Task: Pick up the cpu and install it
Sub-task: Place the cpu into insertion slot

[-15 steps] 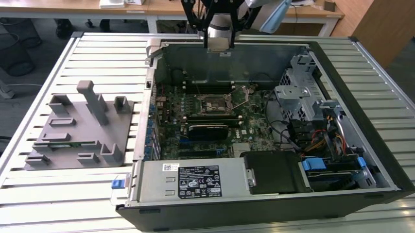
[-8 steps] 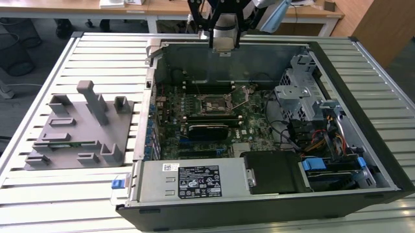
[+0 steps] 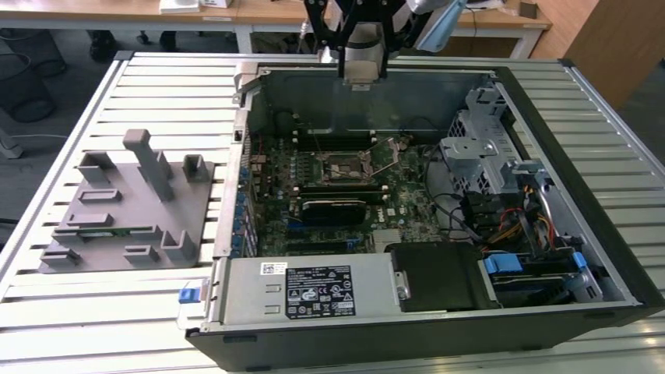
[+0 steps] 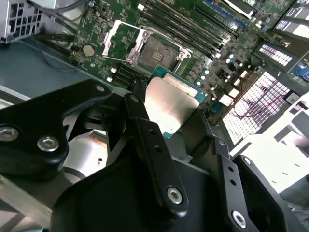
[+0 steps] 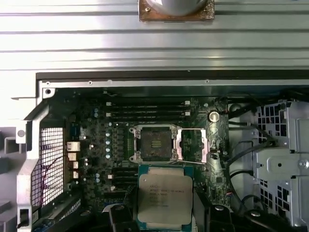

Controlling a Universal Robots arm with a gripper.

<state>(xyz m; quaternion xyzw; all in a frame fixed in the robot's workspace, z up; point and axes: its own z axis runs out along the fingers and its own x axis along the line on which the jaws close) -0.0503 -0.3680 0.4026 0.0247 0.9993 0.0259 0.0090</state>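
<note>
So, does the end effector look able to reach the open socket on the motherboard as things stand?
Probably yes. The socket lies bare, its retention frame swung open beside it, and the case is open on top. The end effector, holding the cpu, hangs above with nothing between.

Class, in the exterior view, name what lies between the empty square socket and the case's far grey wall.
Long black parallel slots on the green motherboard, shown in the exterior view.
</note>
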